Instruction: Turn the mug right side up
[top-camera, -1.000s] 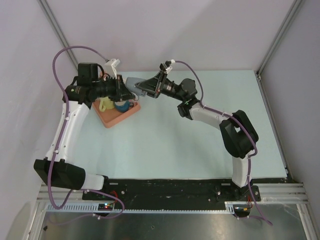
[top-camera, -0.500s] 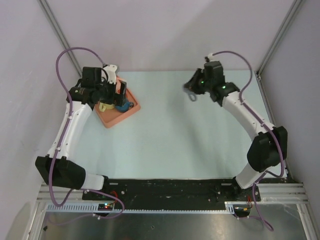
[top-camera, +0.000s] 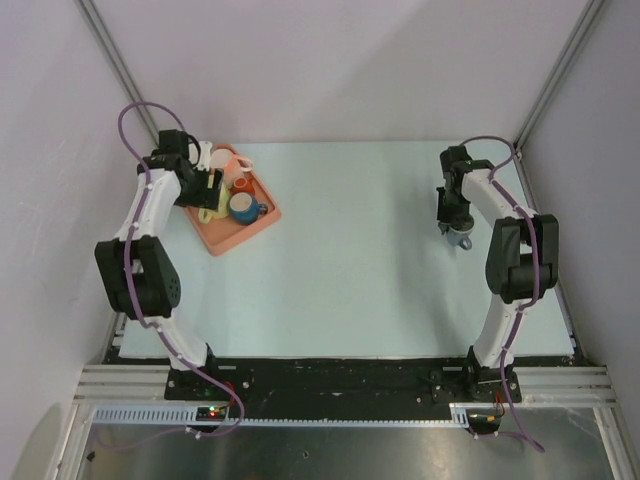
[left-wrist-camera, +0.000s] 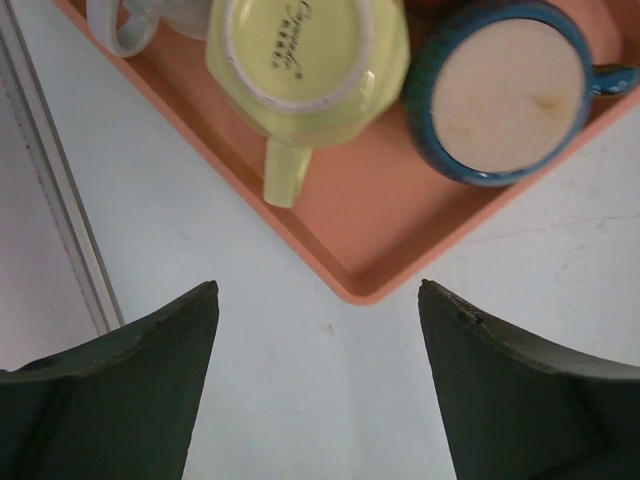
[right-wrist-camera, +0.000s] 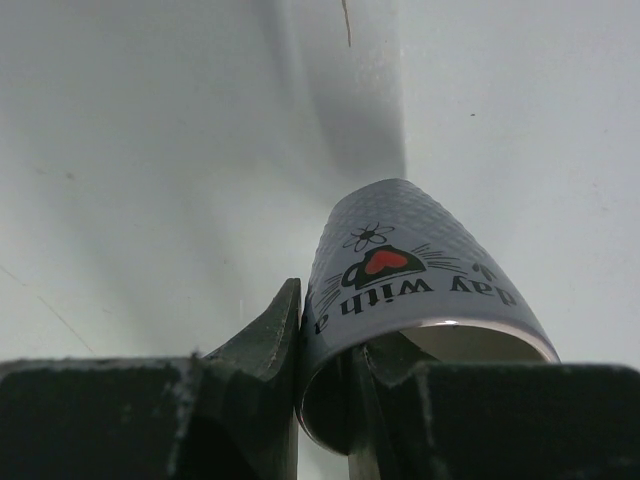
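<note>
Over at the far right of the pale tabletop, the right jaws are clamped on the grey dimpled mug with a red heart and lettering. One finger is inside the rim and one outside. The open mouth faces the wrist camera and the closed end points away at the surface; whether it touches down, I cannot tell. Well apart at the far left, the left jaws hang wide open, gripping nothing, above a corner of the salmon-coloured tray. On it a pale yellow mug sits base up, just beside a blue mug.
</note>
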